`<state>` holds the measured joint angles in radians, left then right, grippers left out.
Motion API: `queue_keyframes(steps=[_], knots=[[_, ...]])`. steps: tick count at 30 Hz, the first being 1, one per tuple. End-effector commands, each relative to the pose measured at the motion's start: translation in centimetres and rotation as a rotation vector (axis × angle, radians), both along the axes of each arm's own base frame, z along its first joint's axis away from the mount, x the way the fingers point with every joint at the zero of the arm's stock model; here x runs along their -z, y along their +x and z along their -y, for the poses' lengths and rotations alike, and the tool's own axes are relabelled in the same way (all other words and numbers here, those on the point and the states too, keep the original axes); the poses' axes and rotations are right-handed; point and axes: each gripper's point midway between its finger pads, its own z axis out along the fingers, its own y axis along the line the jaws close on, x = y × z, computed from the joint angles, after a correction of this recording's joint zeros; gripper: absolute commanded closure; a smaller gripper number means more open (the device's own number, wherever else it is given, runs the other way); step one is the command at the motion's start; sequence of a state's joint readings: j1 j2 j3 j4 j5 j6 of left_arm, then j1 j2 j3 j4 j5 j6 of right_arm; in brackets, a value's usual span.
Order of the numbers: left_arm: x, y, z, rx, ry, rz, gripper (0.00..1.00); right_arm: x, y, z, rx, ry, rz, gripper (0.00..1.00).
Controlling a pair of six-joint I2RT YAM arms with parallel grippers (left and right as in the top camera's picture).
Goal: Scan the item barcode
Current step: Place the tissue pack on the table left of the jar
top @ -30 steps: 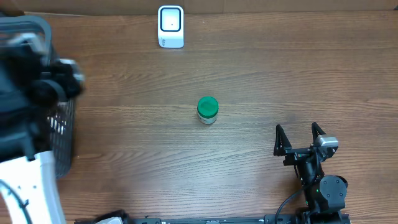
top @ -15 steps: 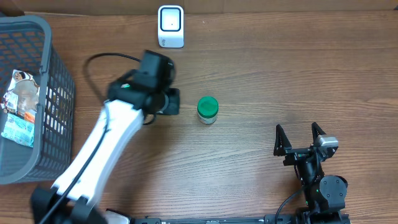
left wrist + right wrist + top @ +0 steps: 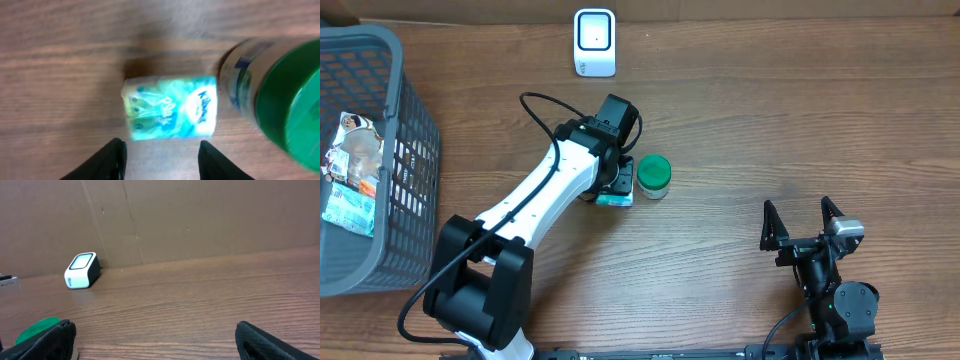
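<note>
A teal Kleenex tissue pack [image 3: 170,106] lies flat on the wooden table, just left of a green-lidded jar [image 3: 280,95]. My left gripper [image 3: 162,152] hovers over it, open; the pack sits beyond the fingertips, not between them. From overhead, the left gripper [image 3: 617,180] points down with the pack [image 3: 615,199] showing at its near side and the jar [image 3: 654,175] right beside it. The white barcode scanner [image 3: 594,42] stands at the table's far edge, also visible as scanner [image 3: 81,270]. My right gripper [image 3: 804,225] rests open and empty near the front right.
A grey plastic basket [image 3: 415,120] stands at the left edge with packaged items [image 3: 350,170] inside. A brown cardboard wall [image 3: 200,220] runs behind the table. The left arm's black cable [image 3: 535,105] loops over the table.
The left arm swung from the basket to the table's middle. Its jaws parted, and the tissue pack now lies on the table beside the jar. The right arm stayed still.
</note>
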<state>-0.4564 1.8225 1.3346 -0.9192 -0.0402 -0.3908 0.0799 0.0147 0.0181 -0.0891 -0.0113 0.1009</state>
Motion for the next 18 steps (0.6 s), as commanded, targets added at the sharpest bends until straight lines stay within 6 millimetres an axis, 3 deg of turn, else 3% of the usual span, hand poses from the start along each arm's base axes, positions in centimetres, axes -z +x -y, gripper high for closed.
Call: queue_keyframes(steps=[1,6,10,14,18], knots=[[-3.5,2.0,-0.3,-0.041,-0.019,0.068,0.52,0.1,0.0,0.1,0.004,-0.004,0.008,0.00],[-12.0,4.2,-1.7,-0.088,-0.075,0.203,0.52,0.1,0.0,0.1,0.004,-0.004,0.009,0.00],[-19.9,5.1,-5.2,-0.154,-0.103,0.351,0.48,0.1,0.0,0.1,0.004,-0.004,0.008,0.00],[-25.5,3.4,-12.6,-0.321,-0.034,0.462,0.39,0.1,0.0,0.1,0.004,-0.004,0.009,0.00],[-28.3,0.8,-20.6,-0.550,-0.001,0.534,0.37,0.1,0.0,0.1,0.004,-0.004,0.008,0.00]])
